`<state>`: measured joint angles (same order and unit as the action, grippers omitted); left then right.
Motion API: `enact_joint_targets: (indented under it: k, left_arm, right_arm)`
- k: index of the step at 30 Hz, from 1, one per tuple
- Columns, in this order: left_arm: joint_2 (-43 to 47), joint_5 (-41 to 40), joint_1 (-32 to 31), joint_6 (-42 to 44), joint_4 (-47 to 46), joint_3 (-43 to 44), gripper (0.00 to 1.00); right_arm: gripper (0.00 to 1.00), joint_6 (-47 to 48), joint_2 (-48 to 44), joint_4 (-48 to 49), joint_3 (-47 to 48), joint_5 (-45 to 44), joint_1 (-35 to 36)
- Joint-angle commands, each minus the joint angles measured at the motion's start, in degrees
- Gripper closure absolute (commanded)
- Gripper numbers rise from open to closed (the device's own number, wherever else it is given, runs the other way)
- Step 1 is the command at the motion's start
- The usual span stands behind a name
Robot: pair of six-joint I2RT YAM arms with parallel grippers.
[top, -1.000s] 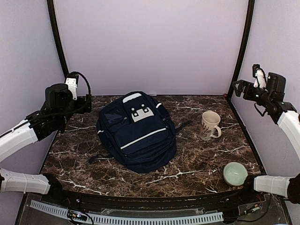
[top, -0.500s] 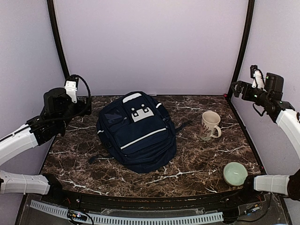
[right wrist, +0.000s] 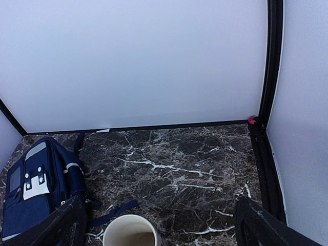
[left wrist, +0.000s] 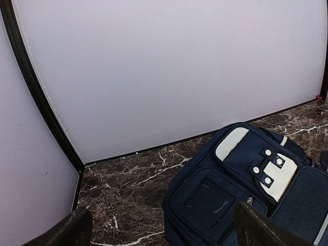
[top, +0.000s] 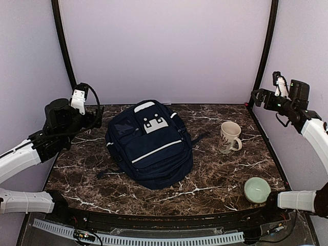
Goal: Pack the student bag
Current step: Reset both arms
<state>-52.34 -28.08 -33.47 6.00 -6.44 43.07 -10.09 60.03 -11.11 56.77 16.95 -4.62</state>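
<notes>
The left gripper [top: 95, 119] and right gripper [top: 256, 97] are drawn slightly inward, both held spread and empty. The student bag [top: 149, 143] is left unmoved, seemingly closed, on the table [top: 220, 171]; packing is judged unstarted.

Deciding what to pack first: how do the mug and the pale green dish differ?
The mug is cream with a dark print and a handle; the green dish is plain, with no handle visible. The mug stands tall; the green dish sits low. The mug is farther back, nearer the student bag; the green dish is by the near edge. Both rest on the table, outside the bag.
</notes>
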Motion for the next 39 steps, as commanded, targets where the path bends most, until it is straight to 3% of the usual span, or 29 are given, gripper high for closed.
enact_joint_targets:
  k: [1, 39]
  left_arm:
    - [-1.03, 1.76, 0.16, 0.21, 1.13, 2.40, 0.01]
    - [0.06, -3.42, 0.18, 0.23, -1.02, 0.61, 0.01]
  right_arm:
    - [0.00, -0.20, -0.34, 2.92, -0.05, 0.80, -0.56]
    - [0.00, -0.05, -1.24, 3.98, -1.88, 1.50, -1.75]
